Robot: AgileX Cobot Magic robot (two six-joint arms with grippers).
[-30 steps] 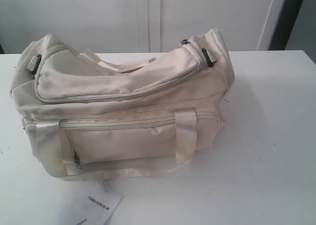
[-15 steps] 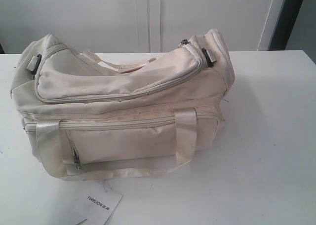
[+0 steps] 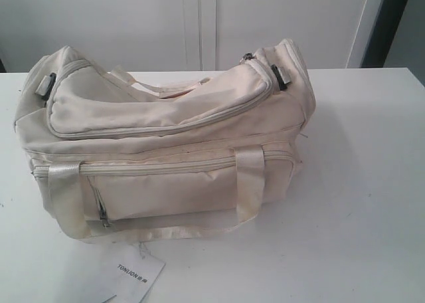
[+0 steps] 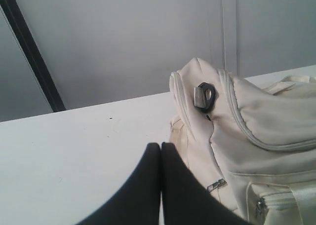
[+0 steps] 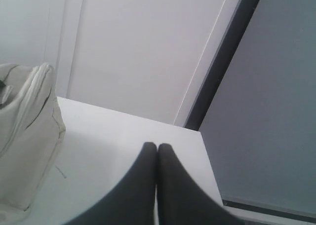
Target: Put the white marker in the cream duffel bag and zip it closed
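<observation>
The cream duffel bag point(image 3: 166, 143) lies across the white table point(image 3: 358, 183), its top flap zipped down and its front pocket facing the camera. The white marker is out of view in every frame. Neither arm shows in the exterior view. In the left wrist view my left gripper point(image 4: 160, 145) is shut with nothing in it, beside the bag's end point(image 4: 247, 136) where a black strap ring point(image 4: 205, 96) hangs. My right gripper point(image 5: 157, 146) is shut and empty over bare table, with the bag's other end point(image 5: 27, 136) off to one side.
A white paper TONLION tag point(image 3: 136, 276) lies on the table in front of the bag. White cabinet panels point(image 3: 199, 24) stand behind the table. The table's far corner point(image 5: 197, 133) shows in the right wrist view, with a dark post beyond it.
</observation>
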